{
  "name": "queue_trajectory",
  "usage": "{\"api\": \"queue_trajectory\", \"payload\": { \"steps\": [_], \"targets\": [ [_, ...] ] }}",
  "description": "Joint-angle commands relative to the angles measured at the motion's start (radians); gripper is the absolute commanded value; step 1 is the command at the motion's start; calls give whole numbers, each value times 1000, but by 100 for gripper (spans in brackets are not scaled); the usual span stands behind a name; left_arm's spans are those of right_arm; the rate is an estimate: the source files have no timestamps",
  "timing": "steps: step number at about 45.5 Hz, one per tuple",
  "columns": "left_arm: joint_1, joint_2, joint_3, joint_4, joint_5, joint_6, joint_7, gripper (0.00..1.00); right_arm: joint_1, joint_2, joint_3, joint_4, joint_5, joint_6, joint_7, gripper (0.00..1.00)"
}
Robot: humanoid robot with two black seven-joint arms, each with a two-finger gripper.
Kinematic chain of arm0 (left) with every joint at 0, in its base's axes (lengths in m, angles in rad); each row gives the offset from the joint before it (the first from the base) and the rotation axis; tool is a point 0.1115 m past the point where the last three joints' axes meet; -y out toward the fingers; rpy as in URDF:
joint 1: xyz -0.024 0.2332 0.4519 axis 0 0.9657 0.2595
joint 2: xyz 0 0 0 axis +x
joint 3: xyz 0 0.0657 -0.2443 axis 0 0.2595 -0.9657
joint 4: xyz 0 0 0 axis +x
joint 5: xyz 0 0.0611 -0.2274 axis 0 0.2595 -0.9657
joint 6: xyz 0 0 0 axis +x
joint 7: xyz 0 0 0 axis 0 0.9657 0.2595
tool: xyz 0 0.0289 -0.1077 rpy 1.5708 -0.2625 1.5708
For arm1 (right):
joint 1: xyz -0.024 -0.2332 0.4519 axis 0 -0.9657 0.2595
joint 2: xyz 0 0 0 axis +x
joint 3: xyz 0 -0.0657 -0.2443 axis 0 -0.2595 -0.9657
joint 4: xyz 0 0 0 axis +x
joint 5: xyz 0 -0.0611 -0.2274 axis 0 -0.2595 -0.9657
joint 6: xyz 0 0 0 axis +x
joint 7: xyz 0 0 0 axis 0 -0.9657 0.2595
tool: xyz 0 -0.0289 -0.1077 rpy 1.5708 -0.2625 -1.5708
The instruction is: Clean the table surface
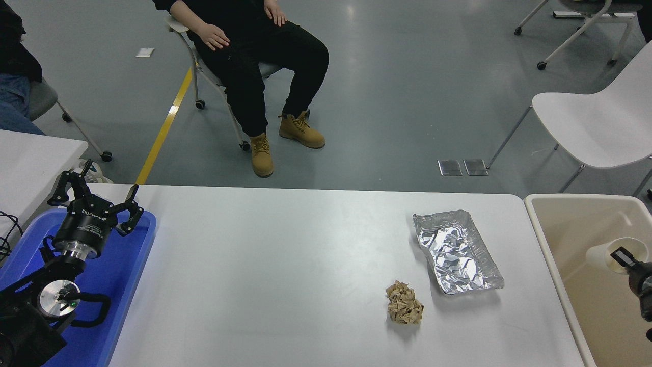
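Foil tray point(457, 253) and paper wad point(404, 303) lie on table surface point(275, 275).

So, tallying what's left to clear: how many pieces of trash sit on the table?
2: a crumpled brown paper ball near the front right, and a foil tray just behind it, toward the bin.

Black left arm point(56, 285) with silver wrist ring, white lettering, black tool point(97, 196).

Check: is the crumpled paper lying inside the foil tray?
No. The paper lies on the table, just beside the near-left corner of the foil tray.
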Motion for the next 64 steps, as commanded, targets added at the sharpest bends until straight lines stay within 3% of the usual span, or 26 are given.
{"api": "queue_trajectory", "payload": {
  "steps": [1, 9, 17, 28, 49, 64],
  "targets": [
    [0, 0, 0, 0, 0, 0, 0, 100, -2, -4, 2, -1, 0, -13, 0, 31],
    [0, 0, 0, 0, 0, 0, 0, 100, 0, -7, 3, -1, 0, -14, 0, 35],
    [0, 0, 0, 0, 0, 0, 0, 100, 38, -19, 9, 7, 81, -16, 1, 66],
    [0, 0, 0, 0, 0, 0, 0, 100, 182, -100, 9, 142, 342, -13, 5, 96],
    [0, 0, 0, 0, 0, 0, 1, 100, 393, -136, 202, 263, 414, -2, 5, 97],
    [0, 1, 0, 0, 0, 0, 0, 100, 456, -143, 518, 448, 414, -2, 8, 97]
  ]
}}
